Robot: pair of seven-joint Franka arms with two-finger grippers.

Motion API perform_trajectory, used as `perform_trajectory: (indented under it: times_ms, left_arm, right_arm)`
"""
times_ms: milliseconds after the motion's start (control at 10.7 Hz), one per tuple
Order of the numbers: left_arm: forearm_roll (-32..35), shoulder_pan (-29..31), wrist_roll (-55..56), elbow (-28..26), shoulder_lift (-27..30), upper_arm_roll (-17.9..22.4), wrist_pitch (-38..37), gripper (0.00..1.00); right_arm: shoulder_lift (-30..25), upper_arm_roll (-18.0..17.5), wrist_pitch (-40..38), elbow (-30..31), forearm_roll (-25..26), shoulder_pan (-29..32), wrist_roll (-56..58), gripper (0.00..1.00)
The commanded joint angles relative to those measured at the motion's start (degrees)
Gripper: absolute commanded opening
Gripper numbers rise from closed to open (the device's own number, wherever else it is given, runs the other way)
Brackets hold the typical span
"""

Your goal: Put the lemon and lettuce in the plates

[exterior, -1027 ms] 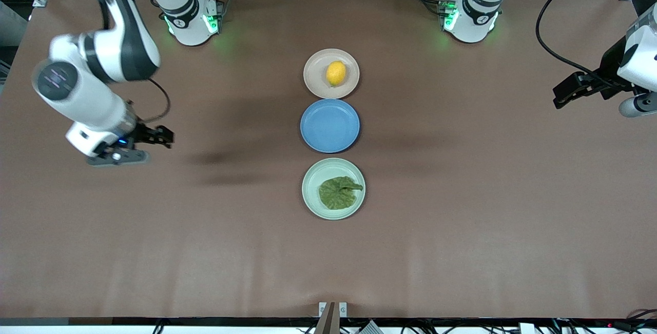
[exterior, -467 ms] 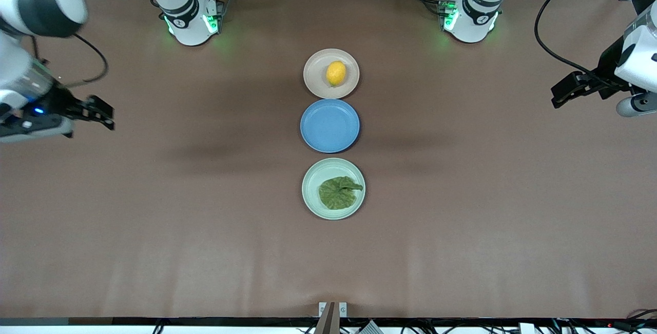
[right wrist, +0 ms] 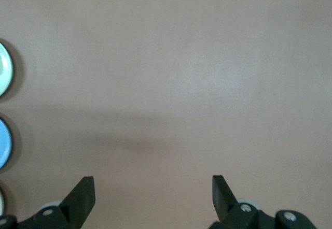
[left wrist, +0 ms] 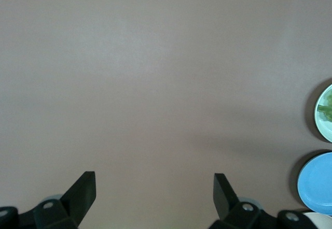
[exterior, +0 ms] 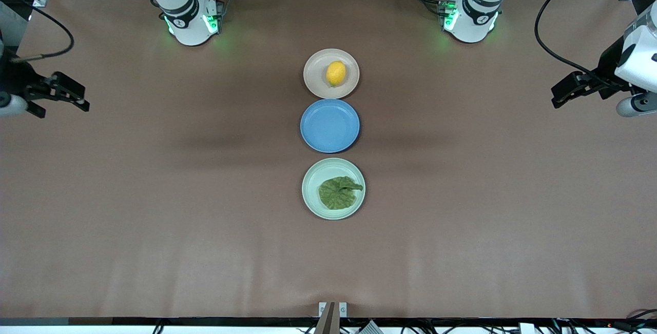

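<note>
A robotics lab: two arm bases (exterior: 190, 18) bolted on a brown-covered table (exterior: 154, 221), cables behind.

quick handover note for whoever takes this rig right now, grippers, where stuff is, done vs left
Left gripper: open, empty, over bare table at the left arm's end.
Right gripper: open, empty, over bare table at the right arm's end.
Lemon lies in the beige plate, nearest the robots' bases.
Lettuce lies in the green plate, nearest the front camera.
Blue plate between them holds nothing.
Done: both items placed. Left: nothing visible.
</note>
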State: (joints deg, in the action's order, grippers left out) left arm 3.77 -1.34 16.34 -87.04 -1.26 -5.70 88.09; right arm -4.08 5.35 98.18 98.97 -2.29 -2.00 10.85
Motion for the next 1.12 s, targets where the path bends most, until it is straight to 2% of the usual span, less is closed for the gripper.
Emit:
perform_trajectory:
  times_ms: [0, 373, 560, 1027]
  left_arm:
    - [-1.2, 0.6, -4.3, -0.4, 1.0, -0.3, -0.6, 1.00]
    - [-3.4, 0.7, -5.4, -0.4, 1.1, 0.0, -0.5, 1.00]
    - [-3.4, 0.7, -5.4, -0.4, 1.0, 0.0, -0.5, 1.00]
    - [-3.4, 0.7, -5.4, -0.4, 1.0, 0.0, -0.5, 1.00]
  right_arm:
    - [3.7, -1.3, -6.9, -9.5, -1.8, 2.5, -3.3, 1.00]
    - [3.9, -2.5, -7.6, -11.3, -0.4, 3.8, -3.2, 1.00]
    - [3.7, -3.6, -9.0, -11.3, 2.0, 3.8, -3.8, 1.00]
    - [3.8, -3.3, -9.8, -11.5, 1.9, 3.5, -5.8, 1.00]
